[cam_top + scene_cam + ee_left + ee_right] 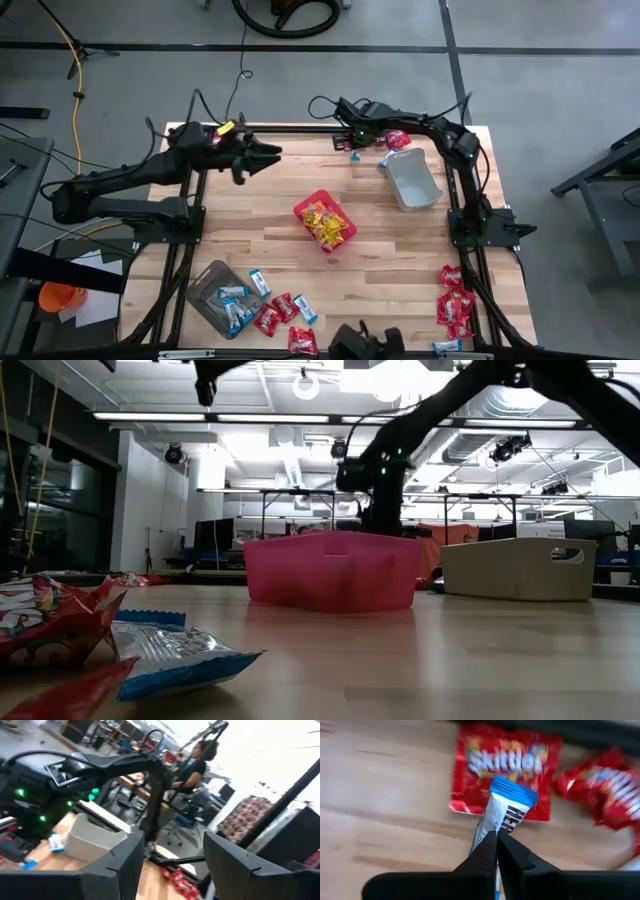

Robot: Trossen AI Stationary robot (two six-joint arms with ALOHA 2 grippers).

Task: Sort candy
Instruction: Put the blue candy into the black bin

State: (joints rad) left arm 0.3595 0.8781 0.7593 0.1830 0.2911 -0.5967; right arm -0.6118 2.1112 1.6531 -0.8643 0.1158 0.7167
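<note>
Along the lower edge of the high view, unsorted candy lies nearest: red packets [276, 318] and blue-and-white packets [260, 283] beside a grey tub [203, 281] at lower left, which already holds several blue-and-white ones, and a cluster of red packets [455, 305] at lower right. At centre frame, the red bin [313, 203] holds yellow candy. Farther up and right sits a pale tub [422, 196], apparently empty. At the upper edge, the right gripper [497, 836] is pinched closed on a blue-and-white packet [505, 812] that lies across a red packet [502, 770] on the tabletop [400, 260]. At upper left, the left gripper [268, 156] hovers with its fingers spread and nothing between them.

Sorting looks partly done: yellow seems gathered and some blue-and-white packets are binned, but many red ones and several blue-and-white ones are left loose. The middle of the tabletop offers open room for carrying. The remaining candy lies close to the tabletop's upper and lower edges, where a nudge could push packets off.
</note>
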